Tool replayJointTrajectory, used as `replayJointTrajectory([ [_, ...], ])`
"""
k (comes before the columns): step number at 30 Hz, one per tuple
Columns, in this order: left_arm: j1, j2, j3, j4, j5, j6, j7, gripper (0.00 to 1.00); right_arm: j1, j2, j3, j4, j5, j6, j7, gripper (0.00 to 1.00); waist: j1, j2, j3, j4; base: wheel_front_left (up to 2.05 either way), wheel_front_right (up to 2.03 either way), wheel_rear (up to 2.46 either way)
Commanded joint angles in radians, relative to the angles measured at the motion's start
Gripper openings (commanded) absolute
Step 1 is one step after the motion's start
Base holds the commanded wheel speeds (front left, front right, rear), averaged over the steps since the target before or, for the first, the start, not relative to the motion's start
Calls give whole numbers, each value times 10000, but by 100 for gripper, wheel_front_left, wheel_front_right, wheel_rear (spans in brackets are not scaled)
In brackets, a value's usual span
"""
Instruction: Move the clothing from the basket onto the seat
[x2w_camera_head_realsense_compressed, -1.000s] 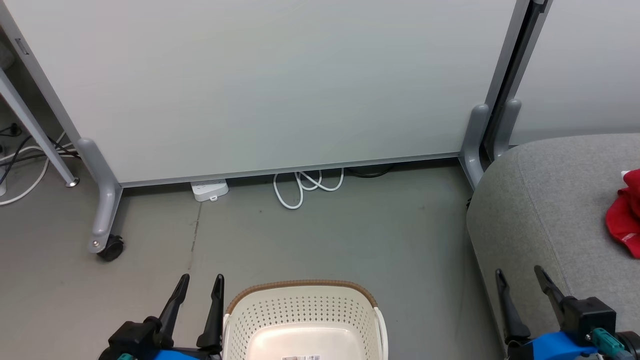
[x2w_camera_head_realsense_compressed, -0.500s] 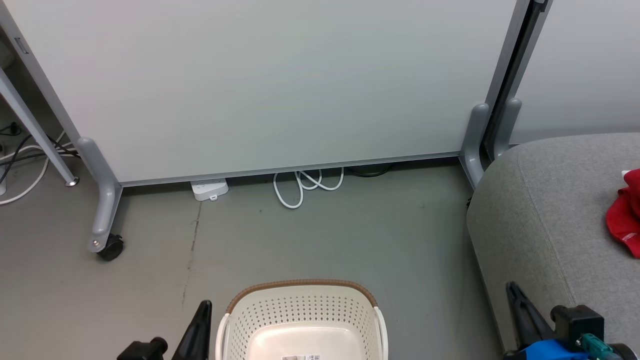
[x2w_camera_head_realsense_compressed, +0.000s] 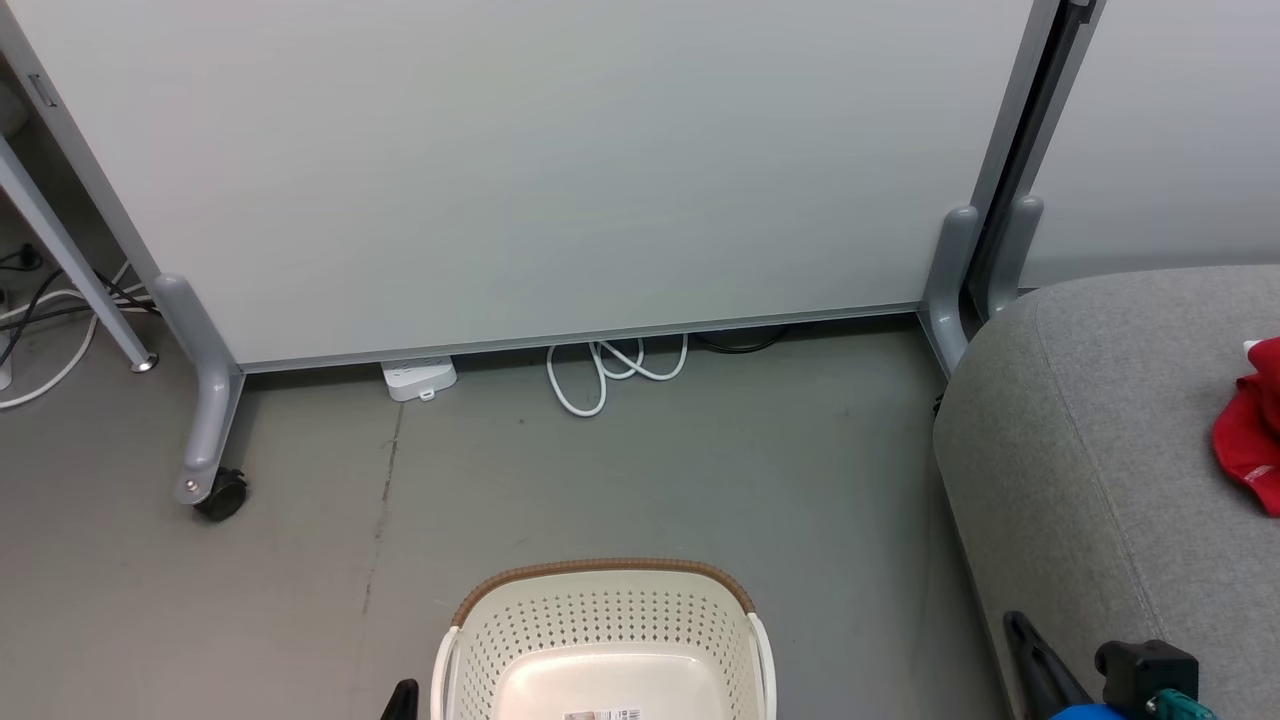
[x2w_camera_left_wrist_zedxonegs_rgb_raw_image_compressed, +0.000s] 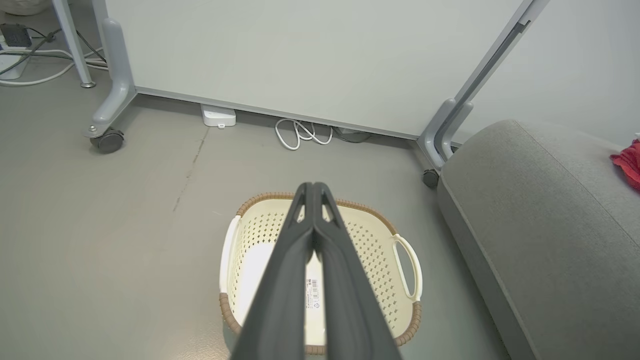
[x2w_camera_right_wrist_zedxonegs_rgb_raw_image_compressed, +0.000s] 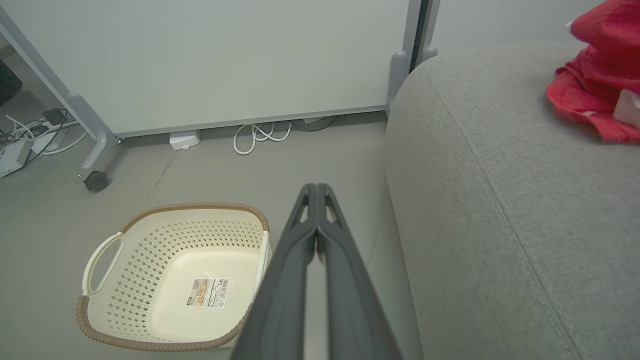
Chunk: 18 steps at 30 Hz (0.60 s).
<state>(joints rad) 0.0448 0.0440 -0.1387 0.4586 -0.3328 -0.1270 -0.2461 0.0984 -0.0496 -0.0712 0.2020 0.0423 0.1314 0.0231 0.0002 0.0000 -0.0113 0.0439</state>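
Observation:
The cream basket (x2w_camera_head_realsense_compressed: 600, 630) with a brown rim stands on the floor at bottom centre, and its inside (x2w_camera_right_wrist_zedxonegs_rgb_raw_image_compressed: 200, 280) holds just a label. Red clothing (x2w_camera_head_realsense_compressed: 1250, 430) lies on the grey seat (x2w_camera_head_realsense_compressed: 1100, 430) at the right edge; the right wrist view has the clothing (x2w_camera_right_wrist_zedxonegs_rgb_raw_image_compressed: 600, 85) at its top right. My left gripper (x2w_camera_left_wrist_zedxonegs_rgb_raw_image_compressed: 312, 189) hangs shut above the basket (x2w_camera_left_wrist_zedxonegs_rgb_raw_image_compressed: 380, 240), holding nothing. My right gripper (x2w_camera_right_wrist_zedxonegs_rgb_raw_image_compressed: 316, 189) is shut and empty over the gap between the basket and the seat (x2w_camera_right_wrist_zedxonegs_rgb_raw_image_compressed: 500, 200). A dark tip of the right gripper (x2w_camera_head_realsense_compressed: 1020, 630) peeks in at the head view's bottom right.
A wheeled white partition panel (x2w_camera_head_realsense_compressed: 520, 170) stands behind the basket, with a caster (x2w_camera_head_realsense_compressed: 220, 495) at its left foot. A white power strip (x2w_camera_head_realsense_compressed: 418, 378) and a looped white cable (x2w_camera_head_realsense_compressed: 610, 370) lie under it. More cables (x2w_camera_head_realsense_compressed: 40, 320) trail at the far left.
Both grippers went from open to shut and drew back down toward the bottom edge of the head view. The basket and clothing have not moved.

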Motion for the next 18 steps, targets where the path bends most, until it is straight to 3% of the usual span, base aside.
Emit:
replayJointTrajectory([
  [1,-181,33,114,-222,-514,-2,125,0,-170,-6,-29,-122,632,-1,28,0,0,0,2,-7,0,0,0],
  [18,-506,100,592,-669,-3338,-11,848,0,-624,-7,-121,-13,4024,-2,225,0,0,0,22,-68,0,0,0],
])
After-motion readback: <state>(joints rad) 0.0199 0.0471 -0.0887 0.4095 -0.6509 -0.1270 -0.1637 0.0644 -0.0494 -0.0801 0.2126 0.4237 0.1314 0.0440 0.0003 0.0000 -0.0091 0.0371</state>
